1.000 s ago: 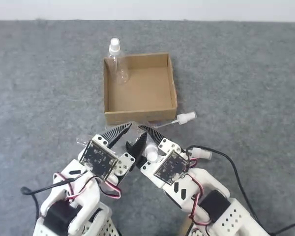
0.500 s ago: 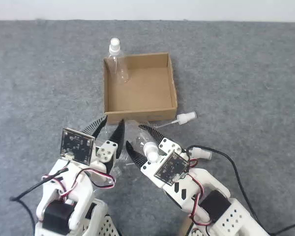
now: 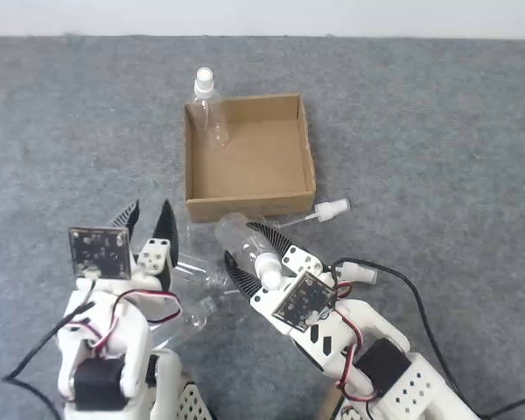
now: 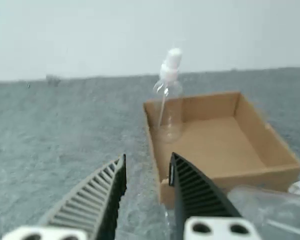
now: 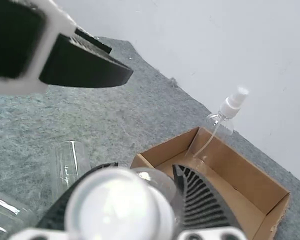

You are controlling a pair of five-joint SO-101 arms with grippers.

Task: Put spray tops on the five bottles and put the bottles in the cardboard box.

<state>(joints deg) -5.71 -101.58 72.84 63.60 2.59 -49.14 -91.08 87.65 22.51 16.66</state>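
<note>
The open cardboard box [image 3: 249,208] sits on grey carpet beyond both arms. One clear bottle with a white spray top [image 3: 208,109] leans in its back left corner, also seen from the wrists [image 4: 167,100] [image 5: 221,120]. My right gripper [image 3: 237,242] is shut on a clear bottle [image 3: 232,229] with a white top [image 5: 115,210], held near the box's front wall. My left gripper [image 3: 145,219] stands open to the left, nothing between its fingers [image 4: 105,190]. Clear topless bottles [image 3: 197,273] lie on the carpet between the arms.
A loose spray top [image 3: 328,210] lies right of the box's front corner, and another white top [image 3: 354,273] rests beside the right arm's cable. The left arm's gripper [image 5: 65,55] looms close in the right wrist view. Open carpet stretches left and right of the box.
The left arm has swung left, away from the bottle in the right gripper, and its fingers still stand apart. The right arm has stayed in place with its bottle.
</note>
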